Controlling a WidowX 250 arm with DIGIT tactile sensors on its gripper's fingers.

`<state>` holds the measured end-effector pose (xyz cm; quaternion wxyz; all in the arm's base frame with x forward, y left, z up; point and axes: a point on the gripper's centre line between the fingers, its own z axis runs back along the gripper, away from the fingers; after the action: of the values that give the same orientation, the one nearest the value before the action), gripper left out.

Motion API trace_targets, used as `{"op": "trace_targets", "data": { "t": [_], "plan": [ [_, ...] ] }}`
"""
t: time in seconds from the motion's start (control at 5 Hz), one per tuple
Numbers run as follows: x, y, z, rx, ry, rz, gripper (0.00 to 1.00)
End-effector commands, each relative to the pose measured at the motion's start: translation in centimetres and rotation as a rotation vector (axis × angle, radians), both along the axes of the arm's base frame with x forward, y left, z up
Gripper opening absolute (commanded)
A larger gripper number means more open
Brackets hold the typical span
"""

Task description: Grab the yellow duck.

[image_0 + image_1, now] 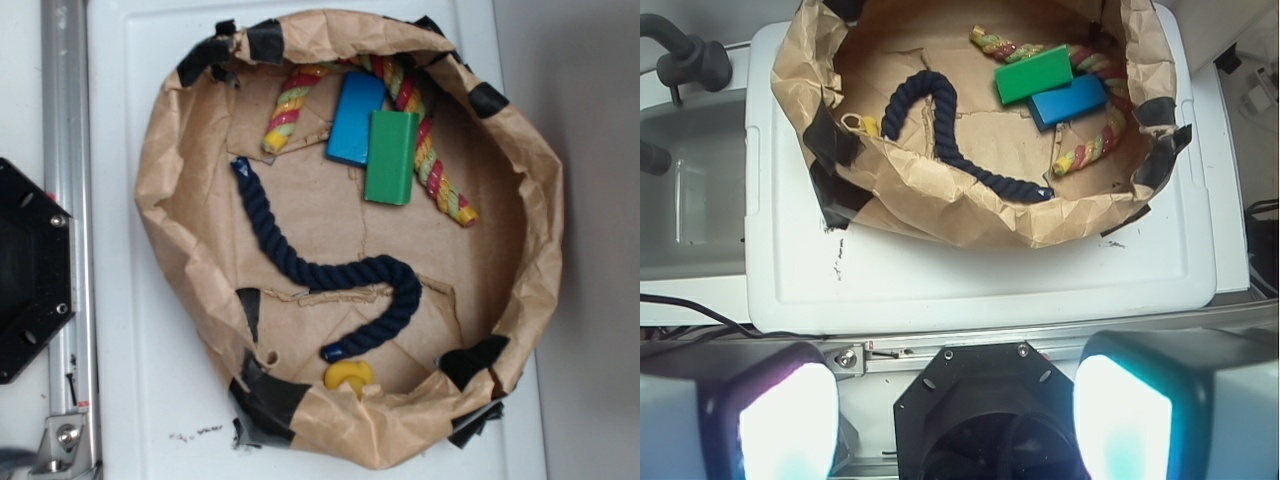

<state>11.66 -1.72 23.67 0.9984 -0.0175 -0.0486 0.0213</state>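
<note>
The yellow duck (349, 376) lies at the near edge of the brown paper bag's floor, just beside one end of the dark blue rope (330, 270). In the wrist view the yellow duck (868, 125) is only a small yellow spot, half hidden behind the bag's crumpled left wall. My gripper (955, 420) shows only in the wrist view. It is open, its two pale fingers (785, 425) wide apart with nothing between them. It hangs over the black robot base, well short of the bag and the duck.
The paper bag (160, 200), rolled down and patched with black tape, sits on a white board (970, 280). Inside lie a blue block (355, 118), a green block (391, 157) and a yellow, red and green striped rope (432, 160). The black robot base (30, 270) and a metal rail (62, 150) stand alongside.
</note>
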Motion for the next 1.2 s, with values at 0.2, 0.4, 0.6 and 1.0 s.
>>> {"op": "trace_targets", "data": {
  "t": [0.2, 0.4, 0.6, 1.0],
  "plan": [
    [9.5, 0.7, -3.7, -0.034, 0.043, 0.446, 1.0],
    [12.2, 1.9, -7.2, -0.138, 0.184, 0.601, 1.0],
    [13.6, 0.9, -10.4, -0.175, 0.309, 0.656, 1.0],
    [13.2, -6.2, -14.7, -0.255, 0.468, 0.699, 1.0]
  ]
}}
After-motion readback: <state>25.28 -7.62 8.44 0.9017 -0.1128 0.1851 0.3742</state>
